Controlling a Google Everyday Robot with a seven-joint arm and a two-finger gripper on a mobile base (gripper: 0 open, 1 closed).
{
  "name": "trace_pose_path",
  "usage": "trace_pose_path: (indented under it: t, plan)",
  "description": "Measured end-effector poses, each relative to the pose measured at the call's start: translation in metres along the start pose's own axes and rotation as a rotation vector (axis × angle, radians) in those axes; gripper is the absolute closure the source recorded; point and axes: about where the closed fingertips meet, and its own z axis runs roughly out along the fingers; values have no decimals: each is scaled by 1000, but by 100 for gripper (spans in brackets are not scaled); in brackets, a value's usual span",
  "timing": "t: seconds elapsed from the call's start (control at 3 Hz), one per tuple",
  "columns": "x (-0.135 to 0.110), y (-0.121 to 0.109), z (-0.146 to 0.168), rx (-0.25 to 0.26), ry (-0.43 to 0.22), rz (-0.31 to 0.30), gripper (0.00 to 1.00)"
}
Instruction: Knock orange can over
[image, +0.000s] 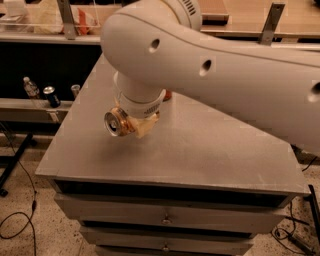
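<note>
The orange can (118, 123) is tipped on its side near the left middle of the grey table (210, 150), with its silver top facing me and to the left. My gripper (140, 126) hangs from the white wrist directly over and against the can's body, at the can's right side. The big white arm (215, 65) crosses the upper view and hides the table's back part. The can is held in my gripper just above the table.
A small reddish object (168, 94) peeks out behind the wrist. On a lower shelf at left stand a clear bottle (31, 87), a blue can (51, 97) and a silver can (75, 90). Drawers are under the table's front edge (170, 182).
</note>
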Motion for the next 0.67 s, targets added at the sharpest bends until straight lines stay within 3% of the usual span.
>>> trace_pose_path:
  t: [0.33,0.67]
  plan:
    - [-24,2,10,-51,-40,-99,100]
    - [-41,2,21,-98,-60,-158,100]
